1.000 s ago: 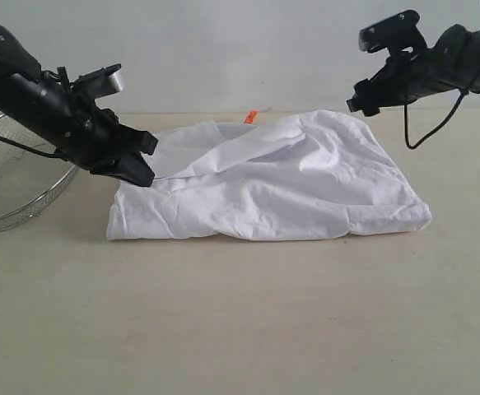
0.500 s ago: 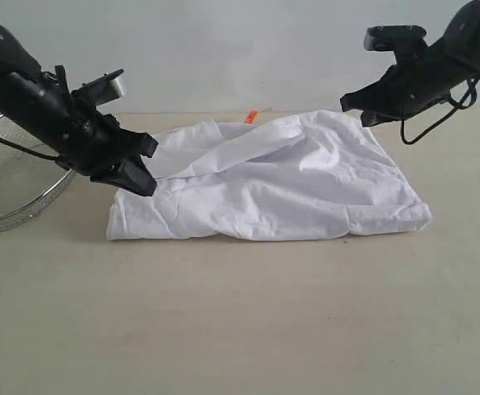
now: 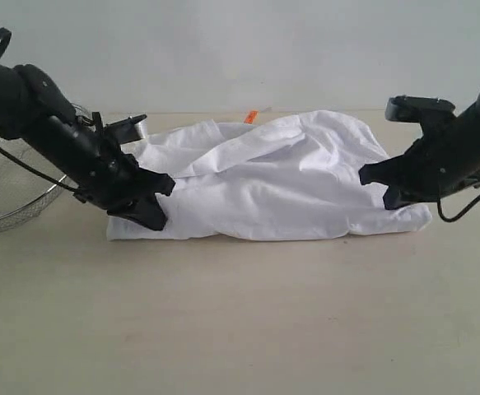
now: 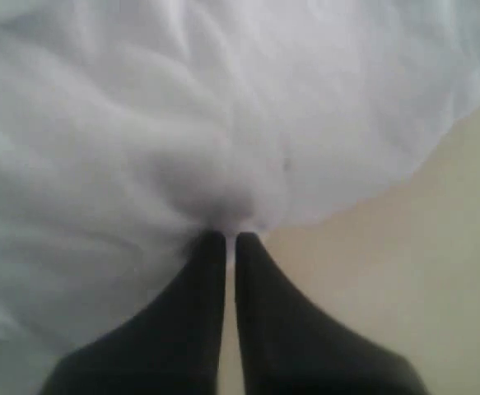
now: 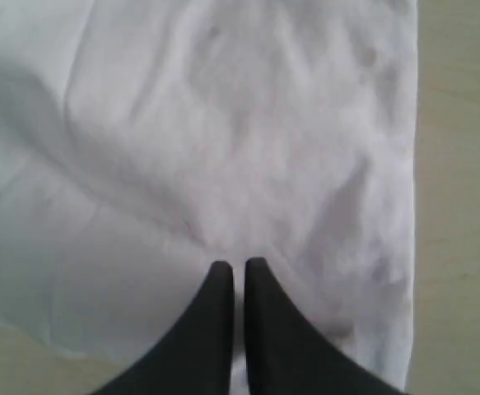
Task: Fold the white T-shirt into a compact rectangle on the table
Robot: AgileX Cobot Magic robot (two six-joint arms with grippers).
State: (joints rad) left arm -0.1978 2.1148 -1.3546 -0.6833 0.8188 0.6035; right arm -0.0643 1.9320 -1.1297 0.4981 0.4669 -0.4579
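The white T-shirt (image 3: 281, 181) lies crumpled in a rough rectangle on the table (image 3: 240, 321), its orange neck tag (image 3: 250, 116) at the far edge. My left gripper (image 3: 159, 216) is low at the shirt's near left edge, shut, and the closed tips of the left gripper (image 4: 230, 237) are over the shirt's edge. My right gripper (image 3: 385, 197) is down at the shirt's right end, shut. Its tips (image 5: 238, 265) are still above the cloth of the shirt (image 5: 223, 123) with no fold seen between them. No lettering shows.
A round wire basket (image 3: 9, 189) stands at the left edge of the table behind the left arm. Bare beige tabletop stretches in front of the shirt. A pale wall runs behind the table's far edge.
The right gripper closed in the air and came down from above the shirt's far right to its right end. The left gripper moved lower and nearer along the left edge, staying shut.
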